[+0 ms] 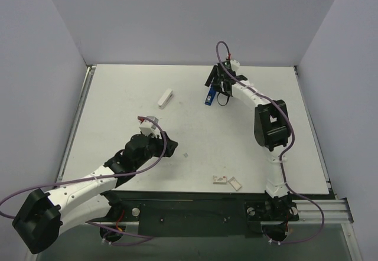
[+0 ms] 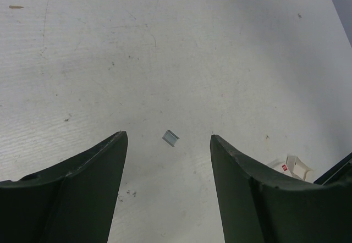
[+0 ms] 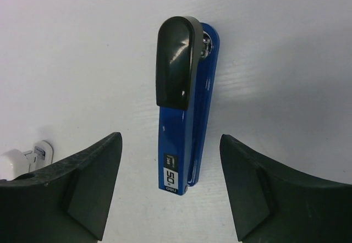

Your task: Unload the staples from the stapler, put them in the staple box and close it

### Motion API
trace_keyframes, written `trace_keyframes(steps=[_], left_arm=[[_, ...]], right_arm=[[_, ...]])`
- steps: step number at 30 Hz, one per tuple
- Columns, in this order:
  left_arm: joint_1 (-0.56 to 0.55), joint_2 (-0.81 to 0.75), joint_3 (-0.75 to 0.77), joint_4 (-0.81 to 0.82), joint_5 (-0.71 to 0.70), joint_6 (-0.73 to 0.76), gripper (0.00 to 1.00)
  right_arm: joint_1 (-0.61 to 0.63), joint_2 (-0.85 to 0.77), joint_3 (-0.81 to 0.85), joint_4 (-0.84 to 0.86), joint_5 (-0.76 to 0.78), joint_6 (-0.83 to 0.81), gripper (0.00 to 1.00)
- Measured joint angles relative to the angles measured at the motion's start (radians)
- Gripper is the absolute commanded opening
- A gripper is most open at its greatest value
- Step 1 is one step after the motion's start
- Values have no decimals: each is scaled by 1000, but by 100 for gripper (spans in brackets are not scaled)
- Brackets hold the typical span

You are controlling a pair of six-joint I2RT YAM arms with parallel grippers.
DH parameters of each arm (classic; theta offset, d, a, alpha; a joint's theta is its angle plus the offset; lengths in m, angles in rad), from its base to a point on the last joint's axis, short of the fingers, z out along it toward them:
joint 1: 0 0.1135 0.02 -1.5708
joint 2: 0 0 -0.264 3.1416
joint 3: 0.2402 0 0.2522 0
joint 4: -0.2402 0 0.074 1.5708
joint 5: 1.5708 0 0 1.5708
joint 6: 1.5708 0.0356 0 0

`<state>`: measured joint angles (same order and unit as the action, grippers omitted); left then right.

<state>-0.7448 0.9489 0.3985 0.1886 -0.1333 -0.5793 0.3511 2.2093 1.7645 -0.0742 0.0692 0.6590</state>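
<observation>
My right pincer (image 3: 170,139) hangs released astride the blue stapler (image 3: 184,116) near the counter's (image 1: 118,95) far edge, the stapler's inside hidden under its black-topped lid. My left pincer (image 2: 168,138) gapes above a tiny strip of staples (image 2: 170,138) toward the near edge, too small to count.

The left arm (image 1: 88,184) stretches low and forward from its near-left base, wrist bent. The left gripper (image 1: 152,122) slants over the counter, its dark fingers (image 2: 82,188) spread wide. The right arm (image 1: 269,125) rises from its base, folds at the elbow and reaches far and leftward. The right gripper (image 1: 217,87) hangs facing down, fingers (image 3: 264,188) parted just as wide.
</observation>
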Motion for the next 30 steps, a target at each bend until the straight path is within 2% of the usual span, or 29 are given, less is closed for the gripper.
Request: trace_keyframes(steps=[8,16,21,26,30], left_arm=[[0,24,0,6,18,11,72],[0,56,0,11,37,12,72],[0,61,0,20,42,11,72],[0,62,0,25,45,11,72],[0,62,0,25,45,11,72]], right_arm=[[3,98,126,-14,-29,0,61],[4,146,142,-32,-40,2,58],[4,147,142,-43,-40,-6,43],[8,147,142,-46,-39,-9,38],[10,147,143,-56,-34,-20,24]])
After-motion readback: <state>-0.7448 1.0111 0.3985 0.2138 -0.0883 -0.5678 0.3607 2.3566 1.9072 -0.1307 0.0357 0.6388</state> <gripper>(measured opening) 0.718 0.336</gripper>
